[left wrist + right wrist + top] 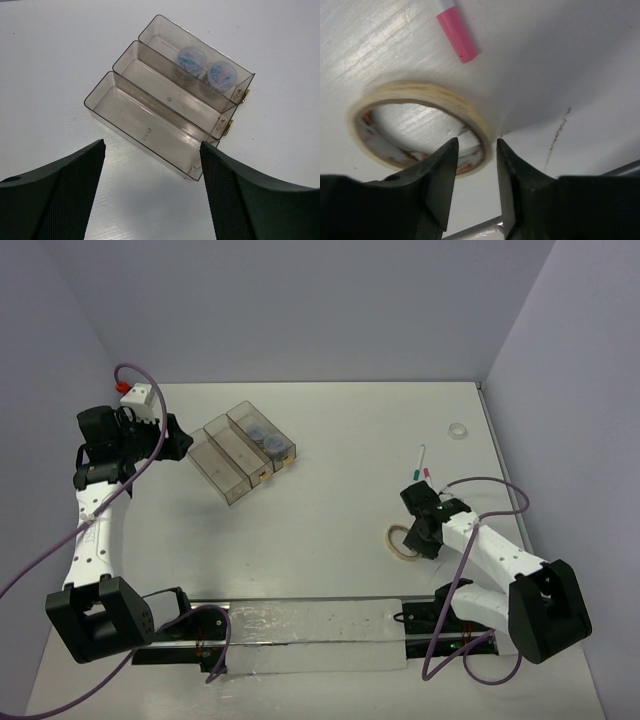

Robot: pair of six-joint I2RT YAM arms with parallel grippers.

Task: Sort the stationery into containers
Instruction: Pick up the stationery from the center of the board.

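The three joined clear bins stand at the back left. In the left wrist view the bins show two bluish round pieces in the far one; the other two hold nothing. My left gripper is open and empty just left of the bins, its gripper facing the nearest one. My right gripper is open, low over the tan tape-like loop. In the right wrist view the gripper straddles the rim of the loop, one finger inside, one outside. A pink pen tip lies beyond.
Two thin white pens lie right of centre, one green-tipped, one red-tipped. A small clear ring sits near the back right. A clear plastic sheet lies along the near edge between the arm bases.
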